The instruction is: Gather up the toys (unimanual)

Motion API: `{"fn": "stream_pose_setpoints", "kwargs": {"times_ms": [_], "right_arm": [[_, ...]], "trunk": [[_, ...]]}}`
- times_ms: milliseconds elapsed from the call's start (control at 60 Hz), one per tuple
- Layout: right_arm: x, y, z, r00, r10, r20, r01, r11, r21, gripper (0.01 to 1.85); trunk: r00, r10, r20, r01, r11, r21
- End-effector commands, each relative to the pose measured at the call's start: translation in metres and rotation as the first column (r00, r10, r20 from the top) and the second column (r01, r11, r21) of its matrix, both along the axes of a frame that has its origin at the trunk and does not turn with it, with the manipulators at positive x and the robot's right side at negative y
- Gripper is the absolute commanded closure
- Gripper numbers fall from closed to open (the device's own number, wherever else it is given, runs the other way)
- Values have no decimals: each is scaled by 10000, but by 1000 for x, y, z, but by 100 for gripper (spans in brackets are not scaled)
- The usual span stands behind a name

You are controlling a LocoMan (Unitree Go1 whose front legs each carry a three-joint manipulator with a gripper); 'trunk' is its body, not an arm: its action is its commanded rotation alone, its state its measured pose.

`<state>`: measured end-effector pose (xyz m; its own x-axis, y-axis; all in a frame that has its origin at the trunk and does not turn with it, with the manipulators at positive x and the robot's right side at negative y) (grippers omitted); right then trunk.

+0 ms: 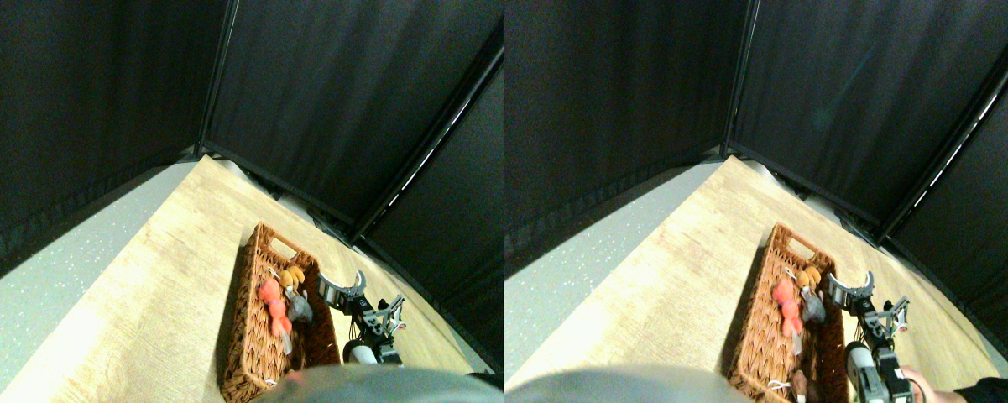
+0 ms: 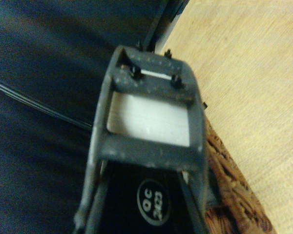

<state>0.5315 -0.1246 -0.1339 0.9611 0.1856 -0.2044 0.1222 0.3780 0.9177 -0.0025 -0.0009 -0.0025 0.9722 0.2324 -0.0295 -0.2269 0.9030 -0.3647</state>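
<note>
Stereo pair: wicker basket [image 1: 256,323] sits lengthwise on the wooden bench [image 1: 159,294], handle cutout at its far end. Toys are inside it: an orange toy [image 1: 274,304] near the middle, a yellow-brown toy [image 1: 292,275] just beyond it toward the far end, a grey toy [image 1: 300,309] touching the orange one on the right-wall side. White string loops show among them. My claw [image 1: 342,288] hangs just beside the basket's right wall, close to the yellow-brown toy, tips pointing toward the far end. Nothing visible between the jaws; can't tell how wide they stand from here. Black curtains [image 1: 344,92] close off the back, grey floor [image 1: 59,252] to the left of the bench.

Wrist: dark jaw frame [image 2: 149,126] fills the centre, blurred. A strip of basket weave [image 2: 232,190] shows right beside it, with bare bench [image 2: 249,73] past that. Black curtain covers the other side. No toys in this view. Jaw gap hidden, so claw state: cannot tell.
</note>
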Motion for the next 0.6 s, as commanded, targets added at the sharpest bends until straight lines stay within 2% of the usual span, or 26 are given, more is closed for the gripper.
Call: {"fn": "stream_pose_setpoints", "kwargs": {"times_ms": [17, 67, 100, 200, 250, 283, 333, 383, 450, 533, 600], "right_arm": [[4, -6, 11, 9963, -136, 846, 154, 9997, -207, 110], [7, -17, 13, 9931, -569, 1027, 576, 9983, -37, 121], [8, -26, 16, 9887, -1118, 998, 1147, 9931, -238, 118], [11, -43, 20, 9816, -1471, 1216, 1523, 9877, -345, 122], [10, -55, 22, 9698, -1950, 1468, 2051, 9771, -570, 118], [7, -62, 25, 9609, -2201, 1681, 2330, 9706, -608, 116], [3, -68, 27, 9545, -2360, 1825, 2527, 9647, -738, 112], [-1, -77, 28, 9538, -2293, 1939, 2471, 9663, -726, 113], [-9, -84, 26, 9467, -2609, 1890, 2777, 9583, -679, 106], [-19, -91, 20, 9439, -2708, 1892, 2874, 9555, -660, 105], [-30, -96, 14, 9308, -3142, 1865, 3281, 9434, -478, 103]], "trunk": [[9999, -87, -145, 89, 9999, 140], [9996, -202, -178, 206, 9995, 230], [9995, -268, -168, 274, 9991, 315], [9981, -574, -237, 586, 9967, 560], [9970, -732, -266, 748, 9949, 675], [9963, -819, -276, 837, 9938, 733], [9951, -949, -287, 970, 9918, 832], [9939, -1056, -333, 1083, 9899, 918], [9925, -1162, -375, 1195, 9875, 1026], [9909, -1271, -444, 1314, 9847, 1141], [9891, -1375, -523, 1432, 9815, 1271]]}}
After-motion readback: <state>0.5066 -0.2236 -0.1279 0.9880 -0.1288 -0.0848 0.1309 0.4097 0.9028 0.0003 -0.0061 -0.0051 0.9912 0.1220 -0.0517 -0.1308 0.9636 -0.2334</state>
